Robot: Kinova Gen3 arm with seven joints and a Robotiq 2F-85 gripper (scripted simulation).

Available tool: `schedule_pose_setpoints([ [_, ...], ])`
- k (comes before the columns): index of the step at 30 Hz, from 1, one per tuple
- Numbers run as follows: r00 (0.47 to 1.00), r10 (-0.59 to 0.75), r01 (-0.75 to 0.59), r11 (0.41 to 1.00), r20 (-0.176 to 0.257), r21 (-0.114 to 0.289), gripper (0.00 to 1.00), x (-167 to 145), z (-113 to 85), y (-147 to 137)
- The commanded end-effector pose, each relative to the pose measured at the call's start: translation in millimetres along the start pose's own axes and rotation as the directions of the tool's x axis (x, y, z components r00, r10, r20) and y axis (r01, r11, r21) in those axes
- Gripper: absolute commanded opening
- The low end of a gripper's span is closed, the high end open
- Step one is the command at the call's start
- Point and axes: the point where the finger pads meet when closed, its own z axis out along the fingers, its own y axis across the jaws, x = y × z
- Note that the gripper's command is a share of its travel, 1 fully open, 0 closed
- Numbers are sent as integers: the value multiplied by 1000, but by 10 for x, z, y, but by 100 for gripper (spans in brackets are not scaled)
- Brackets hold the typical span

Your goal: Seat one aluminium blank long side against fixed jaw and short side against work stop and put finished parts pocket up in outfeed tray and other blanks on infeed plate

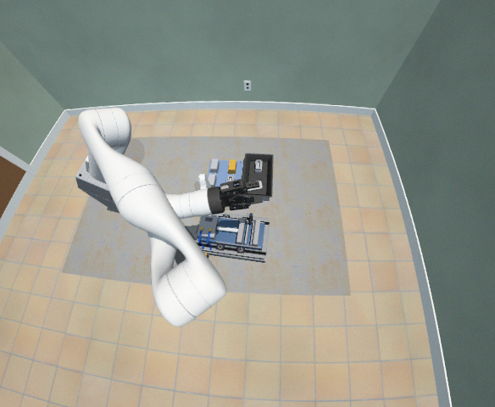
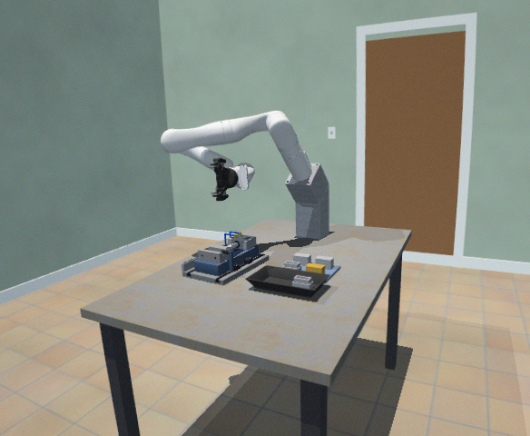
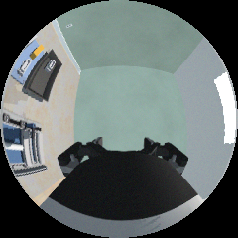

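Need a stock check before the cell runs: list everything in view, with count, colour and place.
table: one, grey top with dark legs, mid-room
vise: one, blue and grey, on the table
tray: one, black, beside the vise
plate: one, blue, behind the tray
brass blank: one, yellow, on the plate
aluminium blanks: at least two, grey, on the plate
finished part: at least one, grey, in the tray
door: one, brown, back wall
pedestal: one, grey, on the table's far end
arm: one, white, raised
pincer: one, black, open and holding nothing, above the vise
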Motion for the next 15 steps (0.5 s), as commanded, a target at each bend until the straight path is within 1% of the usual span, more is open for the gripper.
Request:
schedule_pose_setpoints([
  [1,1000,0,0,1000,0,-1,100,-1,1,5],
  [9,1000,2,-2,1000,-2,0,100,7,3,4],
  [15,1000,13,-13,1000,-13,2,100,44,12,-2],
])
